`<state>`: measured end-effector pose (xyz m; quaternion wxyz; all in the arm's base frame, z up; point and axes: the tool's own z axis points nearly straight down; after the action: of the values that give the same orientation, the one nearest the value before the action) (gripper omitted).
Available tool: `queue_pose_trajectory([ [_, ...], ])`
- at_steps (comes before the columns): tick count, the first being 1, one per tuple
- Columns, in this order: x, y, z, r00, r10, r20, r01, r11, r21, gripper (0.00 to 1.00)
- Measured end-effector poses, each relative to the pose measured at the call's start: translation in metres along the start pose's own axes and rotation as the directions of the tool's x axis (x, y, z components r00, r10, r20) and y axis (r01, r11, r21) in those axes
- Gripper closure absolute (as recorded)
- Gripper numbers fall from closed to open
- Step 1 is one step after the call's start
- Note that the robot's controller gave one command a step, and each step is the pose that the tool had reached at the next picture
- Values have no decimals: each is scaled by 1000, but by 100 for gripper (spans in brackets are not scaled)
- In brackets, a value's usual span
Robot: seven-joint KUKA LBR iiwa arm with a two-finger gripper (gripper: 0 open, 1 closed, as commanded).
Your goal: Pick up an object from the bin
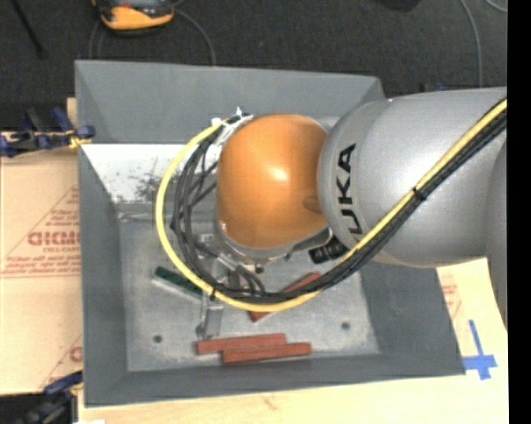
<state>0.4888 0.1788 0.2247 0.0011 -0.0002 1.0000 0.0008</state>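
The big silver arm [424,184] is reaching in from the right and is covering much of the grey bin [106,263]. Its round orange cover [269,179] is hanging over the middle of the bin, and a yellow cable [163,210] is looping round it. The gripper [234,279] is sitting under that cover, low over the bin floor. So much of it is hiding that I cannot tell if it is open or closed, or if it is holding anything.

Two long brown sticks are lying side by side by the near wall of the bin. They are lying on the near side of the gripper, a little apart from it, and their long sides are running left to right along that wall. A dark green strip [172,277] is lying just left of the gripper, tilting down to the right. A small grey metal piece [208,321] is lying between the gripper and the sticks, pointing almost at the sticks. A little orange bit [263,312] is peeking out just beside the gripper.

I am thinking the green strip and the grey piece are the nearest things to grab. For either stick, the gripper would need to go toward the near wall and close across the stick's thin side.
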Motion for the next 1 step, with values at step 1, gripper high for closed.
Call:
queue_pose_trajectory([
  [1,-21,-7,45,995,103,4,-103,995,-2,0],
])
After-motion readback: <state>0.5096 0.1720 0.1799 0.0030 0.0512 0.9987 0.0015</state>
